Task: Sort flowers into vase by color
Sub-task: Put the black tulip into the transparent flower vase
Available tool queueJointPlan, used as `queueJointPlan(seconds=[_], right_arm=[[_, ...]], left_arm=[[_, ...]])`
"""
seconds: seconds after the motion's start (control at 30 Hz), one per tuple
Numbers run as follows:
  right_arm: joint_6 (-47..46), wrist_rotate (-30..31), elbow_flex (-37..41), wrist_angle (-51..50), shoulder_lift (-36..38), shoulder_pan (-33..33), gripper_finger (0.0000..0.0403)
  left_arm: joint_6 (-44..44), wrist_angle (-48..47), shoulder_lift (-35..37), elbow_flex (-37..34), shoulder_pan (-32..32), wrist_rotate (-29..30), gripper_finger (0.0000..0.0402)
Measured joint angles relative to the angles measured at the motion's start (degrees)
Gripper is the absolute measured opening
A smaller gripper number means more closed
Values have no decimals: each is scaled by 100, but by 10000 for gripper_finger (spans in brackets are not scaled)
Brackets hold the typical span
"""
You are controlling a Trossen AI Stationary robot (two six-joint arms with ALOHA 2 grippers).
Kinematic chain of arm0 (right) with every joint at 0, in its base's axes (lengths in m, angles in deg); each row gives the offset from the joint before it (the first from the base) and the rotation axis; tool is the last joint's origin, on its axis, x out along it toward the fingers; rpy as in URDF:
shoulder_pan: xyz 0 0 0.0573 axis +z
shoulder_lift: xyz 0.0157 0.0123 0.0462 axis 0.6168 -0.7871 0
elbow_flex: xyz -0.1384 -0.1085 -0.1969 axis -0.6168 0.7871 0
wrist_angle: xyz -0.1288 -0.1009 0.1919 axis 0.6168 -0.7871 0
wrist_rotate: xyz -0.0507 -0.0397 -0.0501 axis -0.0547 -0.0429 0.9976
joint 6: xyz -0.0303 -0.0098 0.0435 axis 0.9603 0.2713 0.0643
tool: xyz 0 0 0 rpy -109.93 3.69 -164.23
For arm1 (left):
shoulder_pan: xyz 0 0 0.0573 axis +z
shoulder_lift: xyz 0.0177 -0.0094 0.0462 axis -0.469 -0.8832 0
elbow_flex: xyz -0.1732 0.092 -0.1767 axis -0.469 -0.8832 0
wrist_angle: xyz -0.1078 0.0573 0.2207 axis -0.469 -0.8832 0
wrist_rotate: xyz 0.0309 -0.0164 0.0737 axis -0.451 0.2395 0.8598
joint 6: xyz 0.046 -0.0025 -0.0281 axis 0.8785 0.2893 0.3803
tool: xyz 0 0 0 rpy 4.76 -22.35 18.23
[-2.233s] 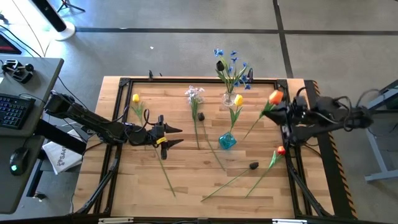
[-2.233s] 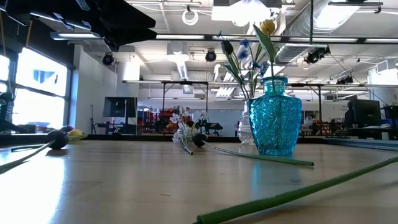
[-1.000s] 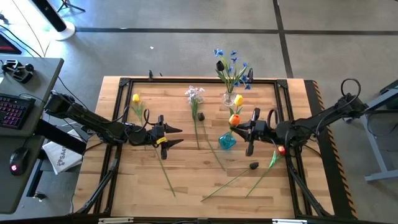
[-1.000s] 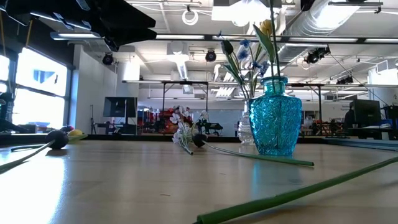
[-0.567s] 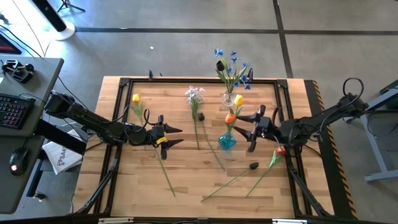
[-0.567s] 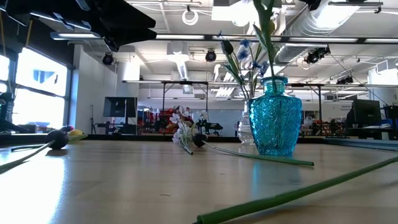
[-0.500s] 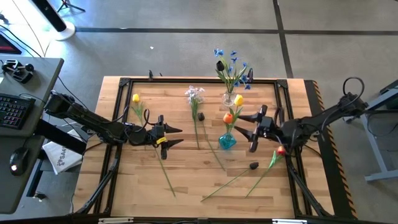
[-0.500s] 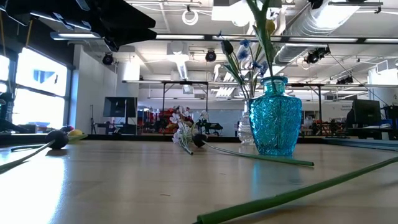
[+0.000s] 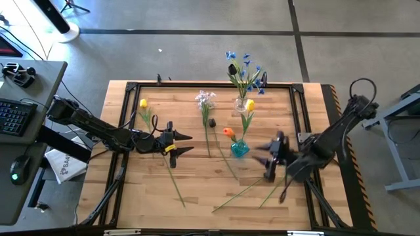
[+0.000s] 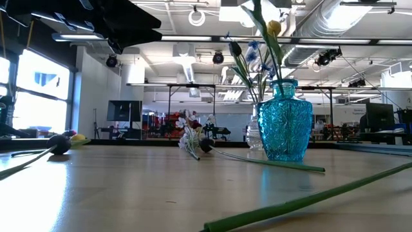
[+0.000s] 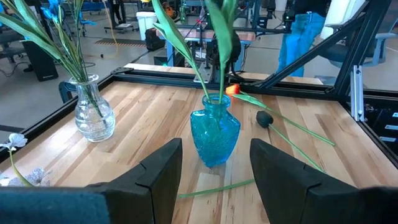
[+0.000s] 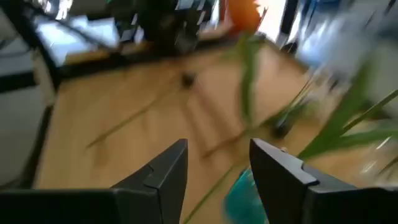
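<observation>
Two vases: a blue cut-glass vase (image 9: 239, 149) stands mid-table holding an orange-headed flower (image 9: 228, 132) and a yellow-headed flower (image 9: 250, 105); a small clear glass vase (image 9: 241, 103) at the far edge holds blue-headed flowers (image 9: 246, 60) and a near-black one.
Done: roughly five stems appear to stand in vases.
Left: a pale lilac-white flower (image 9: 205, 99), a yellow flower (image 9: 143, 103) at far left, a dark-headed stem (image 9: 212, 122), plus several stems lying at near right, partly hidden by the right arm, still lie on the wooden table (image 9: 197, 177).
Right gripper (image 12: 217, 163): near right of the blue vase, fingers parted, nothing between them.
Left gripper (image 9: 186, 143): left of centre, waiting, fingers apart around nothing.
High view only: the whole layout and which stems lie loose.
Left wrist view only: an orange-red head (image 11: 232, 89) and a black head (image 11: 264, 117) on the wood beyond the blue vase.
Low view only: stems standing upright in the blue vase, with the clear vase behind it.
Right wrist view: smeared, little detail to read.
</observation>
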Motion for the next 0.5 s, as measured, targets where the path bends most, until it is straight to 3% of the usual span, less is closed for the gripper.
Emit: queueJointPlan(seconds=[0.1,0.2,0.33,0.5], right_arm=[[-1062,-999,-463,-649,-589,30,153],[-1625,-1956,-648,-624,-1086,30,144],[-2617,-2608,-665,-205,-1707,3,141],[-4697,-3794,-665,-695,-2248,-427,156]], left_arm=[[46,-2,0,0,0,-4,176],[80,-7,0,0,1,-7,176],[239,-7,0,0,2,-20,176],[398,-10,-12,0,2,-22,176]])
